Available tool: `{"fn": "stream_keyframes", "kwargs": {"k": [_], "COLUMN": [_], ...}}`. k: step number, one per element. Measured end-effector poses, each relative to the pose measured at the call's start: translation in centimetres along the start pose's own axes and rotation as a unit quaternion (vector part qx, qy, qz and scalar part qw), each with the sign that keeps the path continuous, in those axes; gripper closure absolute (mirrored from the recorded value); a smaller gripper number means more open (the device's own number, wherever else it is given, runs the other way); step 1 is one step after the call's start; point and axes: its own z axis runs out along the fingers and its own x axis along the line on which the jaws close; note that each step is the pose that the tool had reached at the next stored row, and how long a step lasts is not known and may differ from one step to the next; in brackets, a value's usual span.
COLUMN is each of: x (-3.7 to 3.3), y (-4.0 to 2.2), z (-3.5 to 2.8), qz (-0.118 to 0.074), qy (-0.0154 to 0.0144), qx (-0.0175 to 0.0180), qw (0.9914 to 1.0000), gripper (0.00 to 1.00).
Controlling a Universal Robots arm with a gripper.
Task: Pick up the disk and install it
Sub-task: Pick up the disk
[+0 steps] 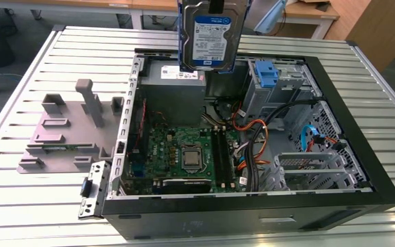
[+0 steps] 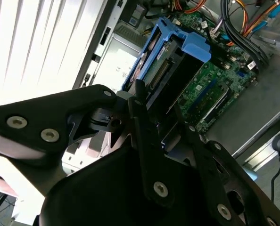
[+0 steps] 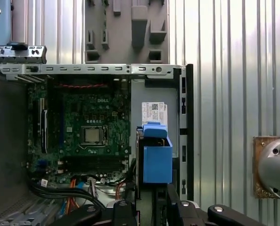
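Above the open computer case (image 1: 252, 212), over its far end as the exterior view shows it, hangs one disk (image 1: 212, 38). It stands upright, its labelled face turned to that view, and touches nothing inside the case. One gripper (image 3: 154, 205) is clamped on the disk's blue carrier. In the second wrist view the gripper (image 2: 160, 110) has two dark fingers (image 2: 142, 117), which lie along opposite sides of the carrier, with the disk (image 2: 173, 61) projecting beyond them. In the first wrist view the disk (image 3: 157, 157) sits directly over the one grey power-supply box (image 1: 173, 85) inside the case. Within the case lies one green motherboard (image 1: 177, 139) carrying one processor socket (image 1: 192, 157). One bare blue bracket (image 1: 267, 72) stands in the drive bay at the case's far corner, on the exterior view's right. Outside the case, on the exterior view's left, one grey fixture block (image 1: 60, 141) rests on the one slatted metal table (image 1: 19, 206).
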Motion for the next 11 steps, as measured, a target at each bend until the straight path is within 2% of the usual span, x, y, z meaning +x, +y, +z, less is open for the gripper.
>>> {"fn": "stream_keyframes", "kwargs": {"k": [6,11], "x": [1.05,1.6], "y": [-0.24,-0.4], "z": [0.02,0.05], "qz": [0.0,0.0], "qy": [0.0,0.0001], "qx": [0.0,0.0], "qw": [1.0,1.0], "gripper": [0.65,0.65]}}
